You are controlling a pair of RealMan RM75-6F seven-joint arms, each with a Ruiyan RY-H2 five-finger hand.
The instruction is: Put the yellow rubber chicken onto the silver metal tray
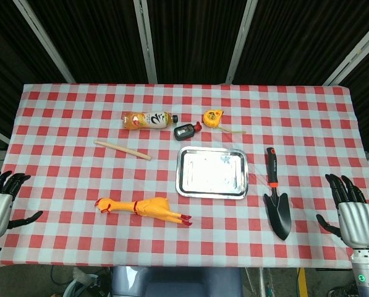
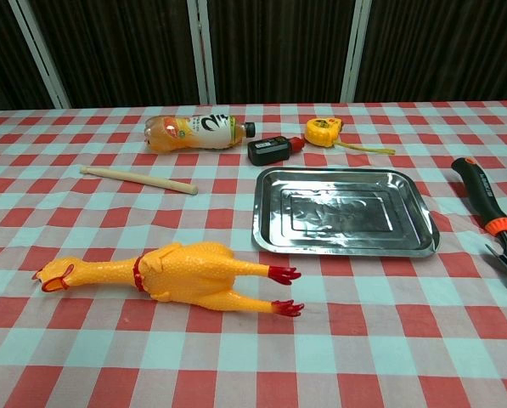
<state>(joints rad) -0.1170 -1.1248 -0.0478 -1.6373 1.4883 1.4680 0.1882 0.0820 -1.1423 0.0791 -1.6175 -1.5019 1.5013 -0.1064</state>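
Head view: yellow rubber chicken [image 1: 144,208] lies lengthwise left-right, head leftward; left hand [image 1: 0,201] and right hand [image 1: 352,213] spread, empty.

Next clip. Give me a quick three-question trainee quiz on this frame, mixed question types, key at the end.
1. True or false: the rubber chicken already lies in the tray.
2. Which lies nearest the tray's far edge: A trowel, B black device, C wooden stick?
3. Fill in: both the left hand and right hand hold ____.

Key: 1 false; 2 B; 3 nothing.
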